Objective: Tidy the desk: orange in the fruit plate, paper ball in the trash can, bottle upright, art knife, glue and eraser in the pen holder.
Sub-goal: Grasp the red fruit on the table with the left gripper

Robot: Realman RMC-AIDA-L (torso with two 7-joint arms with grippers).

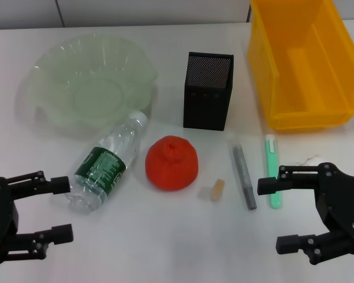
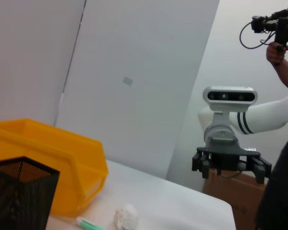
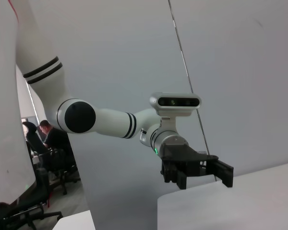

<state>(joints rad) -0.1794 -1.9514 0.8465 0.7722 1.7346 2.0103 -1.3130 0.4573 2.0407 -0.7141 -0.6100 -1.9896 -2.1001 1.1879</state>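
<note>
Left claw (image 1: 60,210) and right claw (image 1: 277,215) are hovering wide open, empty, over near tabletop (image 1: 165,247); bottle (image 1: 109,160) is lying sideways.

A pale wall (image 2: 144,96) of flat panels is seen in the left wrist view, and a small grey patch (image 2: 128,81) is fixed to it. A brown cardboard box (image 2: 233,191) is set low beside the wall. A black camera rig (image 2: 273,26) is held up by a raised hand (image 2: 277,51) at the frame's edge. In the right wrist view, a man (image 3: 53,136) is seated far off near a black office chair (image 3: 38,191).
</note>
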